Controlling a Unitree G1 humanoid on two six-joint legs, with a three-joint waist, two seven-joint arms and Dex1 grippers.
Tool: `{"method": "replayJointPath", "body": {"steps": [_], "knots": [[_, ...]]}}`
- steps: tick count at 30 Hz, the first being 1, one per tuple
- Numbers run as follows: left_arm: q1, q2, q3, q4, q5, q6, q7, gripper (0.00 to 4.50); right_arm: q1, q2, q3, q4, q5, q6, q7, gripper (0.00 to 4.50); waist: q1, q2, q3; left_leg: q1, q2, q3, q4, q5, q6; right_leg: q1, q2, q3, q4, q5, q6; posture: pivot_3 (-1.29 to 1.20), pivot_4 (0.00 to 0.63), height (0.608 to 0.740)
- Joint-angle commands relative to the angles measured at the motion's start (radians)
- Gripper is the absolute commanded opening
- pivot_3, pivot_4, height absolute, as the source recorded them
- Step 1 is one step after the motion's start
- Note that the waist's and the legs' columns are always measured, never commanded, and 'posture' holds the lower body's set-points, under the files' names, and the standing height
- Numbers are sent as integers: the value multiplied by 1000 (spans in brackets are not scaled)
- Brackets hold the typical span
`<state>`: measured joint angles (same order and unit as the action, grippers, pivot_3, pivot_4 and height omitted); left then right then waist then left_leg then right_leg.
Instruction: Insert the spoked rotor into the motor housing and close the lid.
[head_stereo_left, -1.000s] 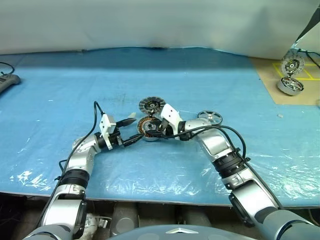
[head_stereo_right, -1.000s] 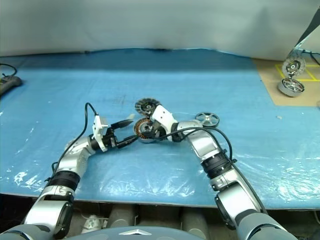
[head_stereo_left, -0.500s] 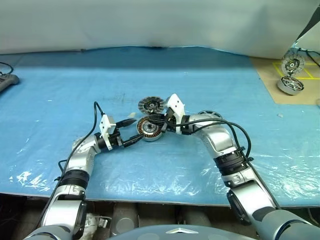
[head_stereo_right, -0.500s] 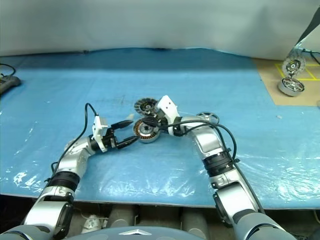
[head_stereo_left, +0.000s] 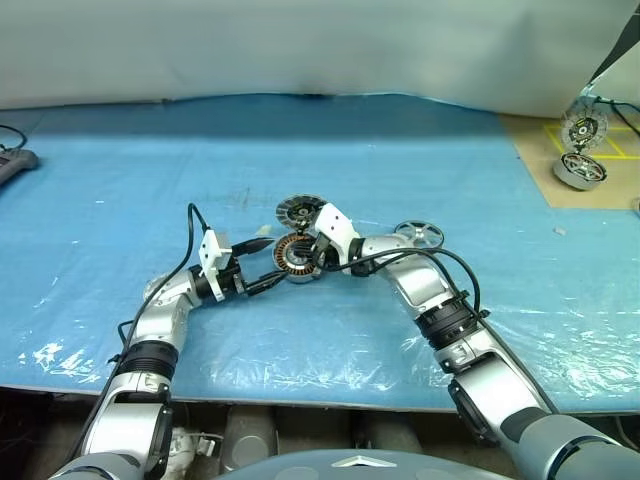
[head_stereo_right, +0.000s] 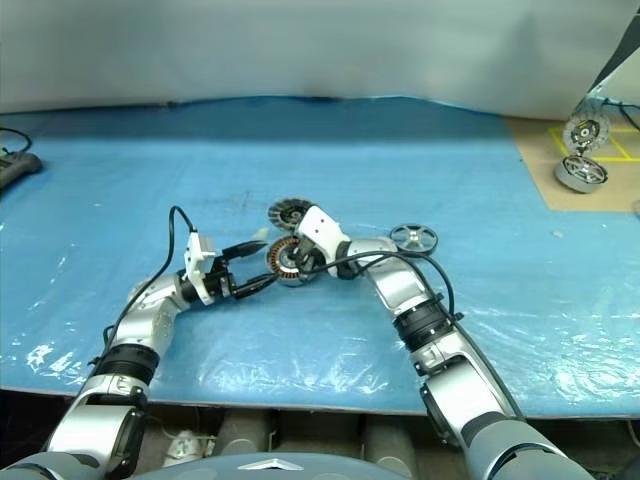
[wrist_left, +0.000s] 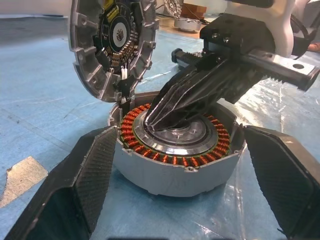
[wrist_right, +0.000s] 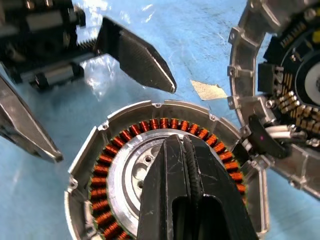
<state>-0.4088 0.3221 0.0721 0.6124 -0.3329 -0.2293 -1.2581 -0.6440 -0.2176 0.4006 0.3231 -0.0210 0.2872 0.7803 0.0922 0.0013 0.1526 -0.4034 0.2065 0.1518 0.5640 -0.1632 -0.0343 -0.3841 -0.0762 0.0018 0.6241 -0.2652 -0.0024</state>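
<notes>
The right gripper (wrist_left: 165, 112) has its two black fingers pressed flat together with nothing between them, and their tips bear down on the silver hub at the middle of the motor housing (wrist_left: 175, 150). The left gripper (head_stereo_left: 268, 266) is spread wide, one finger on either side of the housing and just beside its grey wall; I cannot tell whether they touch it. The housing sits flat on the sheet, its ring of copper coils open to view. Its lid (wrist_left: 112, 42) stands tilted up at the housing's far edge, hinged back, showing a dark inner face with small parts around a white centre. The spoked rotor (head_stereo_left: 419, 235) lies on the sheet beside the right forearm, apart from the housing and behind the arm.

All this rests on a blue plastic sheet (head_stereo_left: 150, 170) that is wrinkled and shiny near the front edge. A pale wall runs behind it. Off to the far right is a tan board (head_stereo_left: 530, 150) with yellow tape lines, and another motor unit (head_stereo_left: 580, 165) sits on it with its lid raised.
</notes>
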Motion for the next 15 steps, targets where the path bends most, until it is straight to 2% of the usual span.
{"method": "replayJointPath", "body": {"steps": [1,6,12,15], "knots": [[0,4,-2,-25,-9,-6,-2,4333,33,-36,82,82,-115,-44,-22,54,0,0,-1,1,0,0,0,0,0,0,0,0,0,0,0,0,150,740],[9,2,-6,-35,-11,-5,-5,4333,57,-31,49,63,-87,-35,-5,54,0,-1,-1,5,0,0,0,0,0,4,0,1,0,-2,-4,0,150,740],[13,3,-4,-50,-18,4,-5,4333,68,11,-106,-76,110,70,46,54,2,-1,-1,2,0,0,0,0,0,3,0,0,-1,-1,-2,0,150,740],[15,2,-3,-54,-20,8,-4,4333,60,18,-134,-124,159,116,63,54,2,-1,-1,-2,0,0,0,0,0,-2,0,0,-1,0,0,0,150,740]]}}
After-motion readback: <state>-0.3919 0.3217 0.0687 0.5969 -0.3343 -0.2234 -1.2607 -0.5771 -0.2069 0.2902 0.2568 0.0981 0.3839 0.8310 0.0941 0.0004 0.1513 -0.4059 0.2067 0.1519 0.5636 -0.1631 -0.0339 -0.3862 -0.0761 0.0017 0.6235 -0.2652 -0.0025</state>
